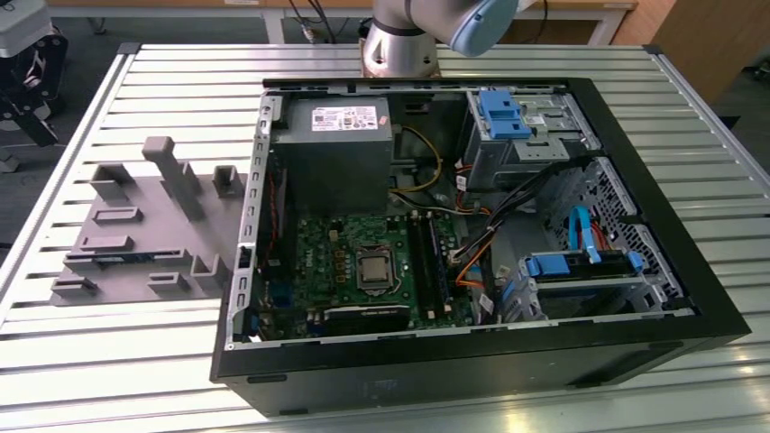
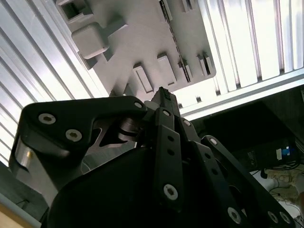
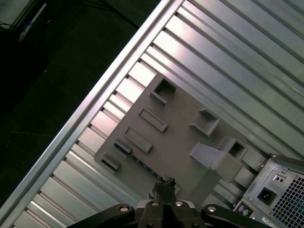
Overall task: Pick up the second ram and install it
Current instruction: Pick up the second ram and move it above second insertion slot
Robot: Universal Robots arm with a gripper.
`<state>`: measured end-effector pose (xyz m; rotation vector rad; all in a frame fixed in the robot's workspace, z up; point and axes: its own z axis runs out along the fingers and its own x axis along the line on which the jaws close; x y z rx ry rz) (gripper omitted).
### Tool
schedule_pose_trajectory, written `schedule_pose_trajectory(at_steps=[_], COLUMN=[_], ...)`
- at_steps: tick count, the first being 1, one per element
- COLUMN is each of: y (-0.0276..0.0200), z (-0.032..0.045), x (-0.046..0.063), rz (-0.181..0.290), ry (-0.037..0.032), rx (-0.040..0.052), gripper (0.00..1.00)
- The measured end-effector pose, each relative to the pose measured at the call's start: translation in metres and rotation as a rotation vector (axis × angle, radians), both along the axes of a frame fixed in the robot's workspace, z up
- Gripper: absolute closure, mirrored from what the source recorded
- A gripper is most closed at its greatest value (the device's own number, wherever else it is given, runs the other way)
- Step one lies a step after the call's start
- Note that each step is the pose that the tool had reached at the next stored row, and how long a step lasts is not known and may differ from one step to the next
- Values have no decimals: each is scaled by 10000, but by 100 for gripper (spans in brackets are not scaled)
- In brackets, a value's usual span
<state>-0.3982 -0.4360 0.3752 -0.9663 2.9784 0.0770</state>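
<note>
Claw (image 3: 164, 185): fingertips pressed together, empty, over grey fixture (image 3: 183, 135).
Second ram (image 1: 114, 258): sits in a fixture slot, untouched.
Fixture position: slatted table (image 1: 72, 117), beside open computer case (image 1: 481, 370).

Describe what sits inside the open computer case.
A green motherboard with long black slots, a grey power supply, blue drive brackets and coloured cables. Whatever lies under the board and behind the brackets is hidden.
</note>
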Motion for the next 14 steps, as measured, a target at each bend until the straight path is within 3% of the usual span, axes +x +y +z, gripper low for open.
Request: schedule_pose_trajectory(at_steps=[5, 14], y=[0, 0], z=[-1, -18], x=[0, 0], rz=[159, 1798], ry=[-1, 0], rx=[1, -1], gripper=[89, 89])
